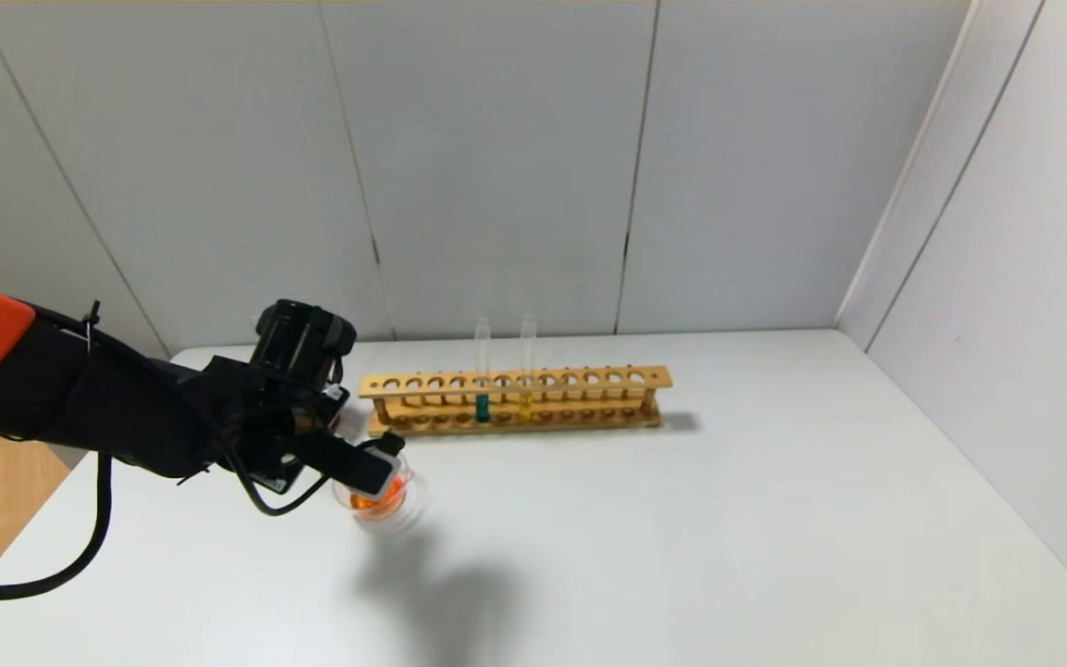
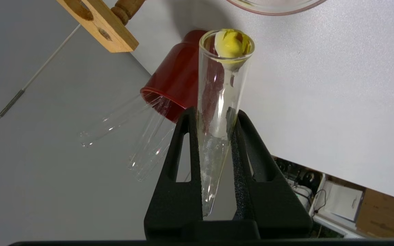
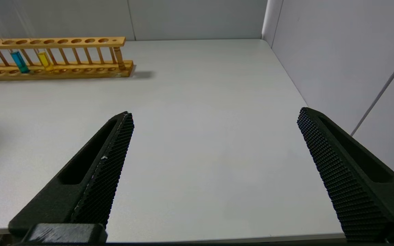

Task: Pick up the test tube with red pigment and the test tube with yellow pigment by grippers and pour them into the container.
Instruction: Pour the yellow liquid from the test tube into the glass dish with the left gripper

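My left gripper (image 2: 214, 112) is shut on the test tube with yellow pigment (image 2: 222, 89); a lemon-yellow blob sits at the tube's open mouth. In the head view the left gripper (image 1: 376, 463) hangs tilted just over the container (image 1: 383, 505), a low clear glass dish holding orange liquid. The dish's rim (image 2: 272, 10) shows just beyond the tube. The test tube with red pigment is out of view. My right gripper (image 3: 214, 112) is open and empty above bare table at the right.
A wooden rack (image 1: 515, 398) stands behind the dish with a green-liquid tube (image 1: 483, 380) and another yellow-liquid tube (image 1: 526, 375). A dark red cup (image 2: 176, 85) holding empty clear tubes (image 2: 115, 126) stands close to the left gripper. Walls close the back and right.
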Controlling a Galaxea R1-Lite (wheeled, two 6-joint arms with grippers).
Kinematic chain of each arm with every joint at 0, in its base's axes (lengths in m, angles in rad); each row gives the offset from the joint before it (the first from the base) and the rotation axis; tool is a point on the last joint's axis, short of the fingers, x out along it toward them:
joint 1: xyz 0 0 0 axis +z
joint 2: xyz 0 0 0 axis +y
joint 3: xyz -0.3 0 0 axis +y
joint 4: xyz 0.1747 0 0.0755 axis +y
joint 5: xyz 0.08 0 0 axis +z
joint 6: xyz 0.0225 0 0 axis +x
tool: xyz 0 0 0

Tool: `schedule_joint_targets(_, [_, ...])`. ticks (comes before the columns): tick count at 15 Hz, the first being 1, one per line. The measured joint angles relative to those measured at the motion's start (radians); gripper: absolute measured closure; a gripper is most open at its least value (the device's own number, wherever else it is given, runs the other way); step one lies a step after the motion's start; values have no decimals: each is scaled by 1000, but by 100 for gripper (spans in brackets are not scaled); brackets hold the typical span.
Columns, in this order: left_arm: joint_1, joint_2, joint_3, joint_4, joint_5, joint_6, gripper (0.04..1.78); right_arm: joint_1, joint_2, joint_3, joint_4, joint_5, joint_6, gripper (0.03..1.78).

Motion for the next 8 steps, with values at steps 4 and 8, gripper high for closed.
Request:
schedule_joint_targets(4, [-12,8,0,-1,24,4,151,0,0,0,0,0,0,6])
schedule_joint_targets(8, [-32,8,6,0,29,7,151,0,0,0,0,0,0,6])
